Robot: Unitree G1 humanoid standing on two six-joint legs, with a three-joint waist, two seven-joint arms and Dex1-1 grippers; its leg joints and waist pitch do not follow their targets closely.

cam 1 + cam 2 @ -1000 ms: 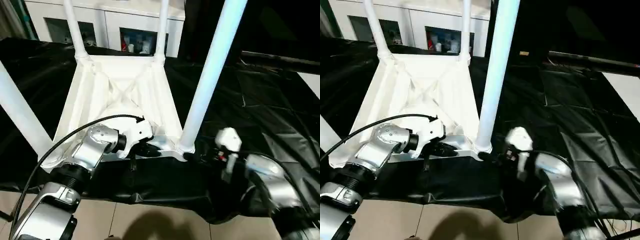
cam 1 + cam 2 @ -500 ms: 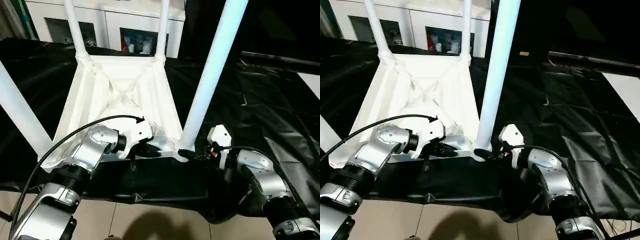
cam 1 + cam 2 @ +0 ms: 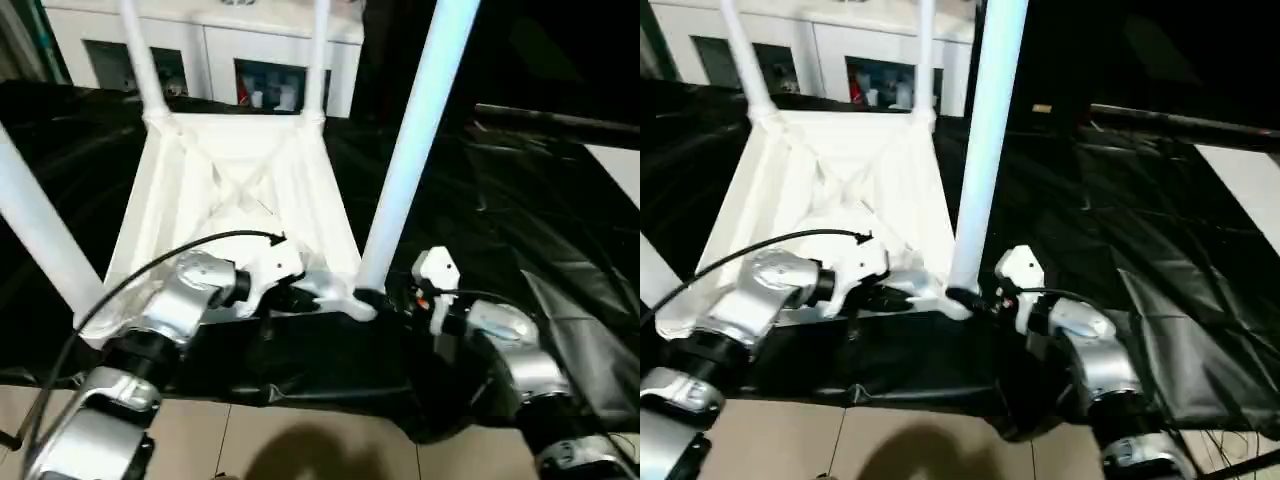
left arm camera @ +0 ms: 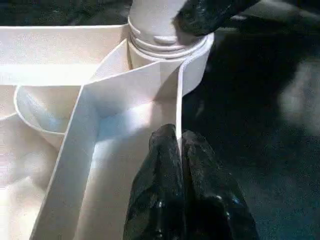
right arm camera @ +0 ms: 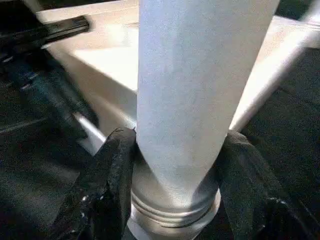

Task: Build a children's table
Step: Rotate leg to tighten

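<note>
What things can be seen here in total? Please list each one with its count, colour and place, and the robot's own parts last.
Small white plastic table top: one, white, lying underside up on the draped table.
Long tubular legs: four, white, standing up from the top's corner sockets.
Large work table: one, draped in black, under everything.
Cabinet with glass doors: one, white, behind the work table.
Tiled floor: light, in front of the table.
Left gripper: black fingers pinching the top's near rim.
Right gripper: black fingers clasping the near right leg's base.
</note>
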